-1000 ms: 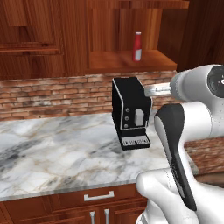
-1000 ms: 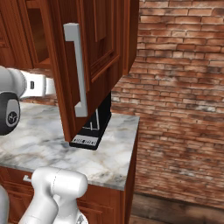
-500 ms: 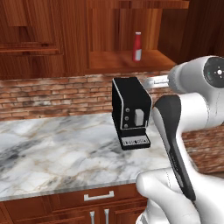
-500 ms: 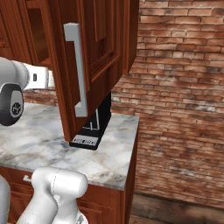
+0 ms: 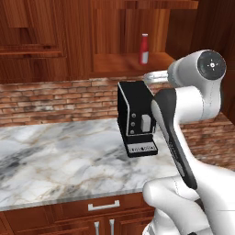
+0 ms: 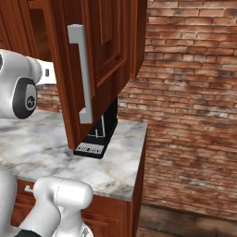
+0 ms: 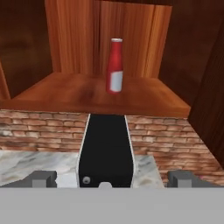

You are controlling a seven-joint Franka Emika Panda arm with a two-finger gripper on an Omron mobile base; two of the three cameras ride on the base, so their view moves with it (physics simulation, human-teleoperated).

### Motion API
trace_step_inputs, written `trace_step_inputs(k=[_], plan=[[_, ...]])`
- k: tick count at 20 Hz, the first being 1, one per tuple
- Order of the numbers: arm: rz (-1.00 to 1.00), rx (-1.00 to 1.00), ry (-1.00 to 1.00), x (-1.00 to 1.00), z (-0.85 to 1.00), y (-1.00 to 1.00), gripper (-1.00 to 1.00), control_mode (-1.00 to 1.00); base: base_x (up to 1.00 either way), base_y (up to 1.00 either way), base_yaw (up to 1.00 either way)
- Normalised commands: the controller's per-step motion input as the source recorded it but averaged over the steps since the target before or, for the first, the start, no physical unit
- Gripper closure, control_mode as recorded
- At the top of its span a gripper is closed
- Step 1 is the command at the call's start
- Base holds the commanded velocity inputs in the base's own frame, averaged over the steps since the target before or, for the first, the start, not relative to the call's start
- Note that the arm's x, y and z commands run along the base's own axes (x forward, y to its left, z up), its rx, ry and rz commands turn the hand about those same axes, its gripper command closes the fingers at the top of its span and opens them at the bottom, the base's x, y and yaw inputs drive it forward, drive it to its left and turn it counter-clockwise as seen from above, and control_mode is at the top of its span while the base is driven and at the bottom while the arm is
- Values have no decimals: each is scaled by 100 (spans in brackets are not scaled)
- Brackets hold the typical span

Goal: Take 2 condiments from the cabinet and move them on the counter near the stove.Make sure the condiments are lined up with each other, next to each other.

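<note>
Marble first, pale and veined, running along the left of the left base view: that counter lies flat under a brick wall, with wooden drawers below its front edge. Moving right, a black coffee machine stands on the slab, back near the bricks. Above it sits the reddish wood cabinet, and in its doorless niche one slim red bottle with a white label stands upright on the shelf, alone as far as I can see. Further right my white arm crosses the view, reaching up toward that shelf. From the right base view, a cabinet door with a long silver bar handle hangs in front, the coffee machine peeking out beneath it, and the counter ends free, with the brick back wall running on past it. Now the hand view, left to right: my left fingertip, then the black top of the coffee machine straight below me, then my other fingertip far off at the right. My gripper stands spread wide with nothing between its tips. Dead ahead and above, the red bottle waits on the shelf board, well apart from me, white label facing my way.
</note>
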Motion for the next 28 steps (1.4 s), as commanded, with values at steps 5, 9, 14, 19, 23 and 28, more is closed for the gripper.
trace_step_inputs(k=[5,9,14,19,23,28], plan=[[-1,0,-2,44,0,0,-100,-100,0,0,0],[-1,1,0,43,3,0,-100,-100,0,0,0],[-2,3,0,38,12,0,-100,-100,0,0,0],[-1,1,0,36,6,0,-100,-100,0,0,0],[0,0,0,34,0,0,-100,-100,0,0,0],[0,0,0,41,0,0,-100,-100,0,0,0]])
